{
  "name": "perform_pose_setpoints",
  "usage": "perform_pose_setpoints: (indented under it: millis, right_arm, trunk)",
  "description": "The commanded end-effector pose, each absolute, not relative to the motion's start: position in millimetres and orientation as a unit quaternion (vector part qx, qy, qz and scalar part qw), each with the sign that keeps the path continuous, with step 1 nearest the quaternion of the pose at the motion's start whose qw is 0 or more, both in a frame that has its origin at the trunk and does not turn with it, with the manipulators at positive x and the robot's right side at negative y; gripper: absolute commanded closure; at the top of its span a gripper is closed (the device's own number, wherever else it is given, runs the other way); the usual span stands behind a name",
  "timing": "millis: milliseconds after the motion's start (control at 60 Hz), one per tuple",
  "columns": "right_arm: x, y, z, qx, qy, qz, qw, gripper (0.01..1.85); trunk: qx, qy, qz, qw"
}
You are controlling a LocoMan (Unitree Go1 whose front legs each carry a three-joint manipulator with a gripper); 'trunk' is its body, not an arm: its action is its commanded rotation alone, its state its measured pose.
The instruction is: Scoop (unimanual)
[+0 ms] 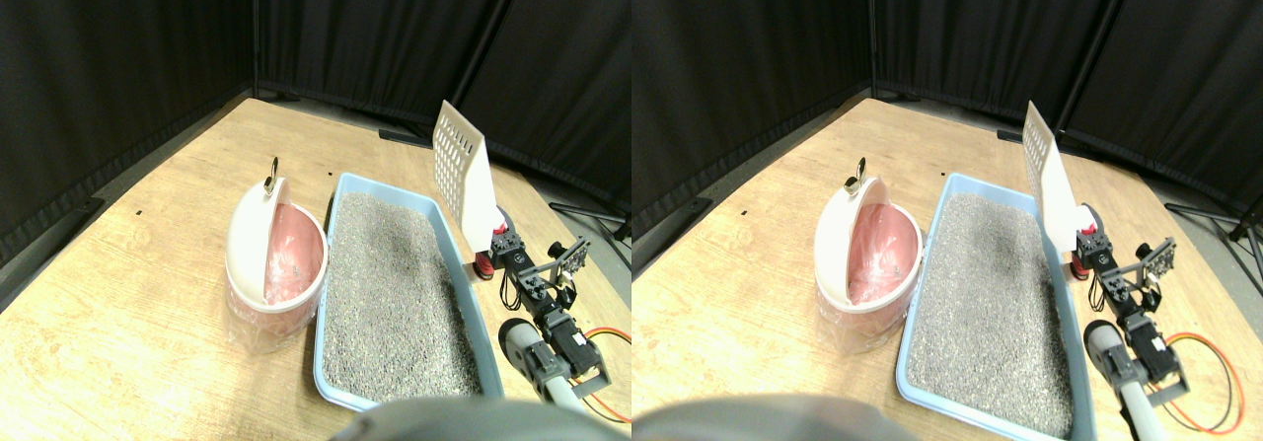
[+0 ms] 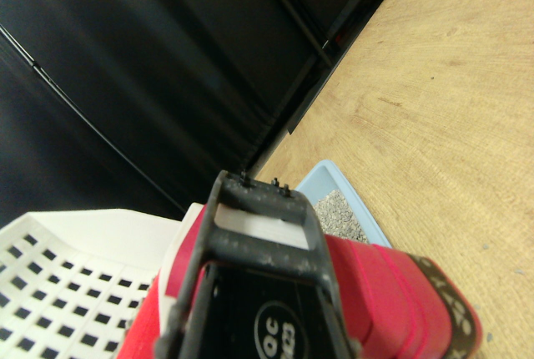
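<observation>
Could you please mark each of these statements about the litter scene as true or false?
1. The white slotted scoop is raised above the tray's right side. True.
2. The blue tray holds clear water. False: it is filled with grey litter.
3. The swing-lid bin stands to the left of the tray. True.
4. The scoop's blade is buried in the litter. False: it is lifted clear, pointing upward.
5. The scoop's handle is wrapped in red. True.
6. The right tool reaches in from the far left. False: it comes from the lower right.
</observation>
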State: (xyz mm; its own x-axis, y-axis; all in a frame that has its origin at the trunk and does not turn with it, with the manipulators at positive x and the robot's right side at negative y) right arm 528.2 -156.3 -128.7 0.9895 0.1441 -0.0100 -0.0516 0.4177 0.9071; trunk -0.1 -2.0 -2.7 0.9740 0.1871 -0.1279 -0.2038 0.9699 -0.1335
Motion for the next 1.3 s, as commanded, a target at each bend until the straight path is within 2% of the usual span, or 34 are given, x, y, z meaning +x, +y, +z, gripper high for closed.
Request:
perform_pose_setpoints:
  millis: [17,117,200,300,317,367,433,667,933,1050,1067,1300]
  right_arm:
    - [528,-153,-118,0.538,0.022,0.083,0.838,1.81]
    - [528,-152,-119,0.556,0.031,0.090,0.826,1.81]
    - [528,-151,-120,0.552,0.030,0.096,0.828,1.81]
    - [526,-151,-118,0.512,0.016,0.103,0.853,1.81]
    - [525,-150,-116,0.486,0.006,0.102,0.868,1.81]
    - [525,-150,-116,0.476,0.006,0.106,0.873,1.81]
    - [524,-150,-113,0.393,-0.013,0.132,0.910,1.81]
    - [523,-143,-107,0.254,-0.031,0.149,0.955,1.81]
    - [522,-136,-102,0.201,-0.023,0.149,0.968,1.81]
    - [522,-131,-101,0.144,-0.030,0.166,0.975,1.81]
    - [522,-130,-101,0.123,-0.037,0.182,0.975,1.81]
    - [526,-122,-102,0.109,-0.027,0.188,0.976,1.81]
  trunk:
    - [-0.079,0.057,0.106,0.9896]
    - [-0.078,0.058,0.107,0.9895]
    - [-0.079,0.058,0.107,0.9895]
    - [-0.080,0.059,0.111,0.9888]
    - [-0.080,0.059,0.111,0.9888]
    - [-0.081,0.059,0.114,0.9884]
    - [-0.084,0.058,0.118,0.9877]
    - [-0.087,0.058,0.124,0.9868]
    - [-0.089,0.058,0.132,0.9856]
    - [-0.089,0.058,0.135,0.9852]
    - [-0.089,0.059,0.137,0.9848]
    - [-0.089,0.059,0.137,0.9848]
